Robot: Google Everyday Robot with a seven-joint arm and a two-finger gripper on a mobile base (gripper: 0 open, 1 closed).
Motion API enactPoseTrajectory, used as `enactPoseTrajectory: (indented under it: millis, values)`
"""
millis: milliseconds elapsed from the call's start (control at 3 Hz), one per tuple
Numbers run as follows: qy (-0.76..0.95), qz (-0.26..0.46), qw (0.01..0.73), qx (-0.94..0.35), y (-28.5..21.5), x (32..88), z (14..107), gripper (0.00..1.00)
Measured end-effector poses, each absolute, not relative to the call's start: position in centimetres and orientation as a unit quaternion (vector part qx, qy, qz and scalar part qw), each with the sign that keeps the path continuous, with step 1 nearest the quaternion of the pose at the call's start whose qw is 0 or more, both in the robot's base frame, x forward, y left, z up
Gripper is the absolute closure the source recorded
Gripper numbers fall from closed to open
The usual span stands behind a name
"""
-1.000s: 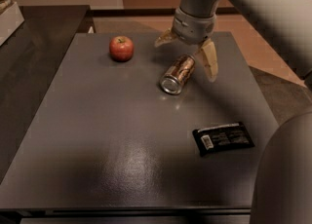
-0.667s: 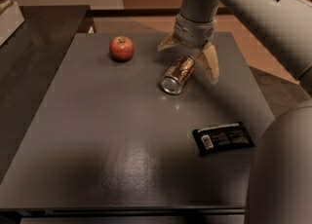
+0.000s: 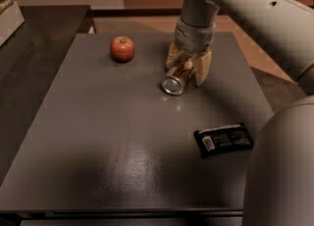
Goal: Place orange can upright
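One orange can (image 3: 175,80) lies on its side beneath the gripper (image 3: 187,70); whether it is grasped, I cannot tell.

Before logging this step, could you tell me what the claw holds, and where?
The claw is still closing on the orange can, lying on the table, around its far end.

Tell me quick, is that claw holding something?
Gripper: down over the can lying toward the far side of the table; whether it grips cannot be told.
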State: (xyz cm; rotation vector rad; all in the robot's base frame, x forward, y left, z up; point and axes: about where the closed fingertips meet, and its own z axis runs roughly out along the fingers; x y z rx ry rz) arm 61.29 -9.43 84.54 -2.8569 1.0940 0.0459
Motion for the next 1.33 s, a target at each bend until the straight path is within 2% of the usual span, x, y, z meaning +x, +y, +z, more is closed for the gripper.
enactPoseTrajectory:
  millis: [667, 1000, 1333]
  values:
    - [0.304, -0.010, 0.050, -0.951, -8.1, 60.4, 85.8, 0.83]
    - [0.250, -0.056, 0.055, -0.965, -7.0, 59.7, 87.7, 1.00]
    - [0.183, -0.119, 0.056, -0.974, -6.2, 59.0, 89.8, 1.00]
